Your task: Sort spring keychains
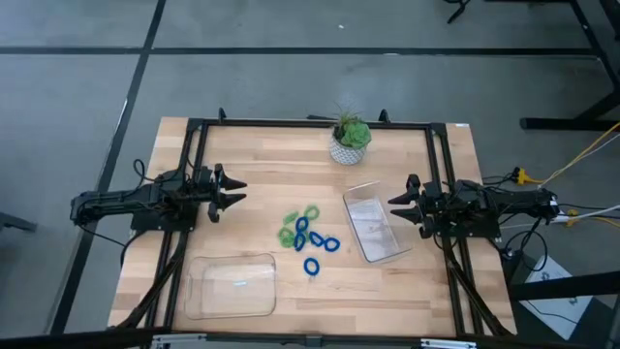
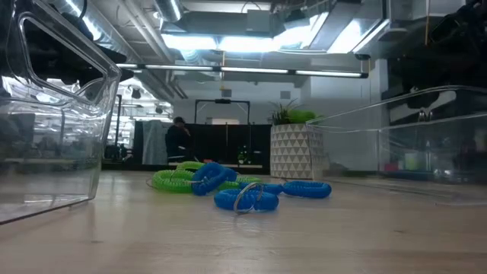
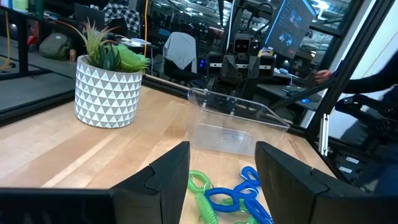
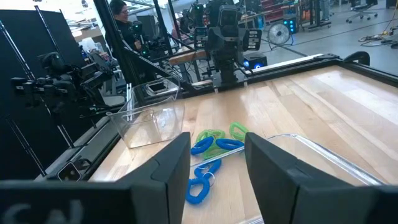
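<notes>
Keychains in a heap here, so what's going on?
Nothing is being handled yet. The blue and green keychains lie in a loose pile mid-table, between two clear trays: one at the near left, one to the right. Both trays look empty. The left hand and the right hand are open and hang at the table's sides, clear of the pile. A potted plant stands at the far edge. Sorting hasn't begun.
</notes>
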You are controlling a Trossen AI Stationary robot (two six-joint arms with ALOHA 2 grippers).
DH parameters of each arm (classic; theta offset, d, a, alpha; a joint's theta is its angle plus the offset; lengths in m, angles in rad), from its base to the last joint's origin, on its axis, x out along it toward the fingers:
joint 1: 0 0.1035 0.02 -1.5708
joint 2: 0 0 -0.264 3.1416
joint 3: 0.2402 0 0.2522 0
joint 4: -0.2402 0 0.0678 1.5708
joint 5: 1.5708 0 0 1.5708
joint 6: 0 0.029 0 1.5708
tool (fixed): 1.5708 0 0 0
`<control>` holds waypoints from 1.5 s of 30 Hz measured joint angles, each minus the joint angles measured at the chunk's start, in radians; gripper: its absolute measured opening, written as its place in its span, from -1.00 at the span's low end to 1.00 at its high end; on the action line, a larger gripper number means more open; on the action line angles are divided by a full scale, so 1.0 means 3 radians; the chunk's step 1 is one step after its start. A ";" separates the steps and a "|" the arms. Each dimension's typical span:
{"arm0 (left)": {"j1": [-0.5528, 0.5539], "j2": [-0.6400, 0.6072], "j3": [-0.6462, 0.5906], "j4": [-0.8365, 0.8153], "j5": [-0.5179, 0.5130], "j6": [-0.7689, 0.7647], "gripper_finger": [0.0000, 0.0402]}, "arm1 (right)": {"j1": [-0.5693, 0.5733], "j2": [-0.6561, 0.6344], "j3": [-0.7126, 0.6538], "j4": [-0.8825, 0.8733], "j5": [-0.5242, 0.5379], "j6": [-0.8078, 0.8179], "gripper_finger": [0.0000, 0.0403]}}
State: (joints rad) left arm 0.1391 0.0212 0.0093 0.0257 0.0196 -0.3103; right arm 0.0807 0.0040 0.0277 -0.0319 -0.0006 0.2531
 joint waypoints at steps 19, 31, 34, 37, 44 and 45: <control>0.0001 0.0000 -0.0001 0.0000 0.0000 0.0000 -0.12 | 0.0206 0.1389 0.1855 -0.1644 0.0001 0.0000 -0.25; 0.0001 0.0000 0.0000 0.0000 0.0000 0.0000 -0.12 | 0.0937 0.3035 0.3054 -0.1622 -0.0005 -0.0002 -0.25; 0.0000 0.0000 0.0000 0.0000 0.0000 0.0000 -0.12 | 0.1002 0.3315 0.3245 -0.1579 -0.0008 -0.0001 -0.25; 0.0000 0.0000 -0.0001 0.0000 0.0000 0.0000 -0.12 | 0.1012 0.3511 0.3365 -0.1553 -0.0007 -0.0001 -0.25; 0.0000 0.0000 -0.0001 0.0000 -0.0001 0.0001 -0.12 | 0.0893 0.3698 0.3409 -0.1378 -0.0004 0.0006 -0.25; 0.0000 0.0000 -0.0001 0.0000 0.0000 0.0000 -0.12 | 0.0858 0.3712 0.3409 -0.1367 0.0000 0.0000 -0.25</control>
State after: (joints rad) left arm 0.1390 0.0212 0.0090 0.0257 0.0195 -0.3103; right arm 0.3382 1.1176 1.0504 -0.4419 -0.0005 0.2531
